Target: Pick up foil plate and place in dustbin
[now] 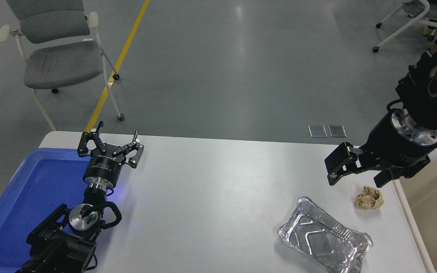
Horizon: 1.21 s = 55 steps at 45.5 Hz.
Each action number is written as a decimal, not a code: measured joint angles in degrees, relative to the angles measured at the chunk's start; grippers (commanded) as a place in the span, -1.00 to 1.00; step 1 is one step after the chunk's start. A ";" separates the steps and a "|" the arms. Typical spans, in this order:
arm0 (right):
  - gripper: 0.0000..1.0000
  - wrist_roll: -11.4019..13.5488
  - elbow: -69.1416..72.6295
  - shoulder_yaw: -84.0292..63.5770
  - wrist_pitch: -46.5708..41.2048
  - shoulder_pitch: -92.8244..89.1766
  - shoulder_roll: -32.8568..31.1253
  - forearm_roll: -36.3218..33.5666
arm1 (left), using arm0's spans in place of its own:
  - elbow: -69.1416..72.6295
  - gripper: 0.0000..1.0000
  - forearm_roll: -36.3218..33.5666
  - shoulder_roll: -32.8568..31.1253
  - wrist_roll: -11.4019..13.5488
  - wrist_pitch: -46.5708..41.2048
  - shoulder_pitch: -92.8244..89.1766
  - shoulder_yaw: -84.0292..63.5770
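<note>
— Grey floor (pixel 218 68) with a yellow line (pixel 118 64) ran behind the white table (pixel 211 197), and a grey chair (pixel 57 57) stood at the far left. What lay on the table?

— Toward the near right, the foil plate (pixel 324 240) lay flat and open side up, by itself, touching nothing. Just beyond it sat a crumpled brown paper ball (pixel 370 198), apart from the plate.

— And the dustbin?

— It was the cream bin at the right edge of the table (pixel 436 201), only partly in view, its white rim near the paper ball.

— Where was the right gripper (pixel 357 178)?

— It hung above the table, beyond the plate and just over the paper ball, close to the bin's rim. Its fingers were spread apart and held nothing.

— The left one?

— The left gripper (pixel 110 146) was parked at the lower left, over the far edge of a blue tray (pixel 21 197), fingers spread wide and empty. Another chair (pixel 412 19) showed at the top right.
</note>
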State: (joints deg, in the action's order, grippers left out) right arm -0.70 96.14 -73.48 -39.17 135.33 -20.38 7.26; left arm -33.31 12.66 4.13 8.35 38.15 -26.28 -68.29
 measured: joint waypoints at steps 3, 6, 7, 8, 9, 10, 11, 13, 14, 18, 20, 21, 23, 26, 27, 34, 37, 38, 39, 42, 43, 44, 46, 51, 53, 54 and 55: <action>1.00 0.00 -0.06 0.00 0.02 -0.01 0.05 0.00 | 0.00 0.98 0.04 0.00 0.00 0.00 0.00 0.00; 1.00 0.00 -0.17 0.01 0.06 -0.08 0.12 0.00 | 0.00 0.98 0.04 0.00 0.00 0.00 0.00 0.00; 1.00 0.00 -0.21 0.02 0.07 -0.12 0.13 0.00 | 0.00 0.98 0.05 0.00 0.00 0.00 0.00 0.00; 1.00 0.00 -0.23 0.03 0.07 -0.14 0.13 0.00 | 0.00 0.98 0.05 0.00 0.00 0.00 0.00 0.00; 1.00 0.00 -0.25 0.04 0.08 -0.15 0.12 0.00 | 0.00 0.98 0.05 0.00 0.00 0.00 0.00 0.00; 1.00 0.00 -0.28 0.05 0.09 -0.17 0.09 0.00 | 0.00 0.98 0.06 0.00 0.00 0.00 0.00 0.00; 1.00 0.00 -0.31 0.06 0.09 -0.19 0.06 0.00 | 0.00 0.98 0.06 0.00 0.00 0.00 0.00 0.00; 1.00 0.00 -0.34 0.06 0.10 -0.25 0.01 -0.01 | 0.00 0.98 0.06 0.00 0.00 0.00 0.00 0.00; 1.00 0.00 -0.36 0.06 0.11 -0.28 -0.01 -0.02 | 0.00 0.98 0.07 0.00 0.00 0.00 0.00 0.00; 1.00 0.00 -0.46 -0.01 0.15 -0.46 -0.07 -0.18 | 0.00 0.98 0.07 0.00 0.00 0.00 0.00 0.00; 1.00 0.00 -0.68 -0.18 0.21 -0.61 -0.11 -0.29 | 0.00 0.98 0.07 0.00 0.00 0.00 0.00 0.00; 1.00 0.00 -0.82 -0.27 0.24 -0.69 -0.12 -0.34 | 0.00 0.98 0.08 0.00 0.00 0.00 0.00 0.00; 1.00 0.00 -1.16 -0.48 0.32 -0.91 -0.17 -0.43 | 0.00 0.98 0.08 0.00 0.00 0.00 0.00 0.00; 1.00 0.00 -1.57 -0.66 0.38 -1.16 -0.24 -0.63 | 0.00 0.98 0.08 0.00 0.00 0.00 0.00 0.00; 1.00 0.00 -1.67 -0.71 0.40 -1.23 -0.28 -0.68 | 0.00 0.98 0.08 0.00 0.00 0.00 0.00 0.00; 1.00 -0.01 -2.05 -1.42 0.50 -1.53 -1.18 -0.94 | 0.00 0.98 0.08 0.00 0.00 0.00 0.00 0.00; 1.00 0.00 -2.11 -2.06 0.52 -1.62 -2.13 -0.90 | 0.00 0.98 0.08 0.00 0.00 0.00 0.00 0.00; 1.00 0.00 -2.12 -2.25 0.53 -1.64 -2.43 -0.84 | 0.00 0.98 0.08 0.00 0.00 0.00 0.00 0.00; 1.00 -0.02 -2.12 -2.51 0.54 -1.66 -2.93 -0.76 | 0.00 0.98 0.08 0.00 0.00 0.00 0.00 0.00; 1.00 -0.01 -2.12 -3.25 0.56 -1.74 -4.38 -0.58 | 0.00 0.98 0.08 0.00 0.00 0.00 0.00 0.00; 1.00 -0.01 -2.12 -3.49 0.56 -1.76 -4.84 -0.54 | 0.00 0.98 0.08 0.00 0.00 0.00 0.00 0.00; 1.00 0.00 -2.12 -3.87 0.57 -1.80 -5.48 -0.46 | 0.00 0.98 0.09 0.00 0.00 0.00 0.00 0.00; 1.00 0.00 -2.11 -4.42 0.59 -1.87 -6.39 -0.41 | 0.00 0.98 0.08 0.00 0.00 0.00 0.00 0.00; 1.00 -0.01 -2.04 -5.86 0.93 -2.20 -9.57 -0.28 | 0.00 0.98 0.08 0.00 0.00 0.00 0.00 0.00; 1.00 0.00 -2.04 -6.29 1.17 -2.51 -10.71 -0.21 | 0.00 0.98 0.09 0.00 0.00 0.00 0.00 0.00; 1.00 -0.02 -2.02 -6.57 1.37 -2.80 -11.55 -0.18 | 0.00 0.98 0.08 0.00 0.00 0.00 0.00 0.00; 1.00 0.00 -2.01 -6.80 1.51 -3.02 -12.15 -0.11 | 0.00 0.98 0.08 0.00 0.00 0.00 0.00 0.00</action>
State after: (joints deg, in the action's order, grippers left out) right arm -0.70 94.13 -80.28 -37.66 132.31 -32.54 7.15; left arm -33.31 12.74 4.13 8.35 38.15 -26.28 -68.29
